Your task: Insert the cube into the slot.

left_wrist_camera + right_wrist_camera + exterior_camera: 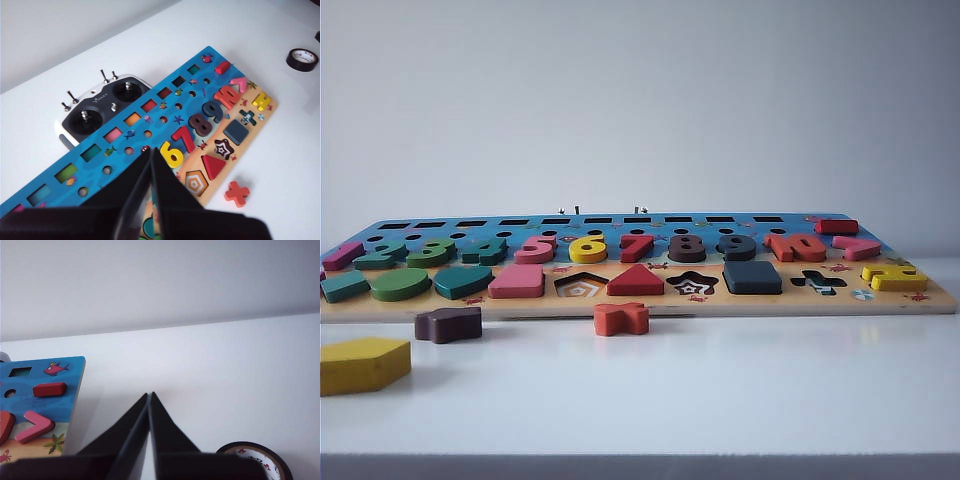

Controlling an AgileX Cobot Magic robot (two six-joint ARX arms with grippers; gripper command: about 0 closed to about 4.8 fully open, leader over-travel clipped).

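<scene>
The cube [752, 277] sits seated in its slot on the puzzle board [920, 300], right of centre in the exterior view. Both the left claw [150, 152] and right claw [150, 396] are clenched and empty, held above the tabletop [720, 390], apparently because insertion is done.

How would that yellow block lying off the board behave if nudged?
The yellow block lies flat on the white table with broad faces, so it would probably slide, not roll or tip. It looks like solid painted wood: likely stiff, fairly light, and smooth enough to be a little slippery.

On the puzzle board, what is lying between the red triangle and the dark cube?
The black star-patterned recess, with no piece in it, lies between the red triangle and the cube. The exterior view shows this, and the left wrist view too.
</scene>
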